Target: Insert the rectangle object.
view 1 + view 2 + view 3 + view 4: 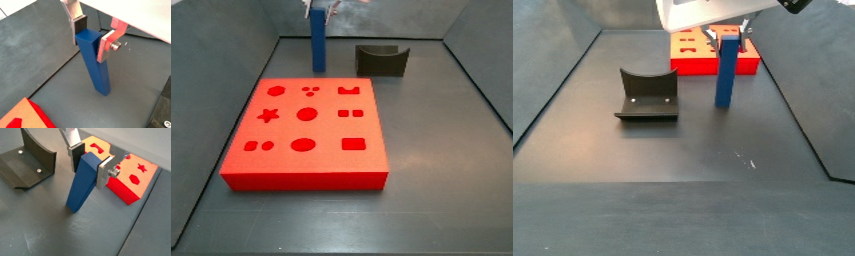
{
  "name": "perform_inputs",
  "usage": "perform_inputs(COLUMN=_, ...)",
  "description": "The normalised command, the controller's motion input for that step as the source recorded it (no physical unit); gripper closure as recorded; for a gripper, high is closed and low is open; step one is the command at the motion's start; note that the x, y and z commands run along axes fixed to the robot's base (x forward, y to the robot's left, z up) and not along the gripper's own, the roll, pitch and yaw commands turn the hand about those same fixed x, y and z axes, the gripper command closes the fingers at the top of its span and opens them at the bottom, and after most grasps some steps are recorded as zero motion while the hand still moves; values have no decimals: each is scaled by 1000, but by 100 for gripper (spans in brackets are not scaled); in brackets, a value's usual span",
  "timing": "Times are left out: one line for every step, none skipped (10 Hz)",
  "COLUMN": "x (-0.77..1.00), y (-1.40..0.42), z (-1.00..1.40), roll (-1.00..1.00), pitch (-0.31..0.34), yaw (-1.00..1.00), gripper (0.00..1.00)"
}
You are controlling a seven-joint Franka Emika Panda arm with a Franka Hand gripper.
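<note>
On the dark table (425,170), lying flat and taking up the middle ground: red board (305,140) with shaped holes, its left side close to the wall, open floor showing on the other sides of it. Beyond its far edge, sitting apart: dark grey block (647,95) with a curved notch. Between board and block, standing upright with its lower end on the table: rectangle object (726,72), clear space around its base. At its top end, clamping both faces: gripper (89,164).
</note>
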Motion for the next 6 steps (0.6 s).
perform_inputs(x=0, y=0, z=-31, roll=0, pitch=27, yaw=0, gripper=100)
perform_inputs(x=0, y=0, z=0, roll=0, pitch=-17, yaw=0, gripper=100)
perform_inputs(x=-100, y=-274, z=0, roll=96, pitch=-56, yaw=57, gripper=100)
perform_inputs(x=646, y=-274, z=926, roll=316, pitch=149, yaw=0, gripper=100)
perform_inputs(x=646, y=-383, z=1000, roll=190, pitch=121, yaw=-43, gripper=100)
perform_inputs(x=700, y=-434, z=1000, roll=91, pitch=86, yaw=-77, gripper=100)
